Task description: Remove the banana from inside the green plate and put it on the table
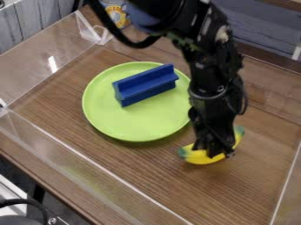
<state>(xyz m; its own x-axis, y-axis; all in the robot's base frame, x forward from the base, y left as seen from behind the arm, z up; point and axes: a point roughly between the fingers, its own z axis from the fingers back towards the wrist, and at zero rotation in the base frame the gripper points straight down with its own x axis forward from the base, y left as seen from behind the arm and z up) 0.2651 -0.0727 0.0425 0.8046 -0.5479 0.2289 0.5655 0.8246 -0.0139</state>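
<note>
My gripper (213, 146) points almost straight down and is shut on the banana (207, 156), a small yellow toy with greenish ends. The banana sits low over the brown wood-grain table (141, 180), just right of the rim of the green plate (118, 119). Whether it touches the tabletop I cannot tell. The black arm reaches down from the top of the view and covers the banana's upper side.
A blue rectangular block (144, 84) lies on the plate's upper half. Clear acrylic walls (47, 167) border the table. A yellow-and-white cup (114, 13) stands at the back, beyond the wall.
</note>
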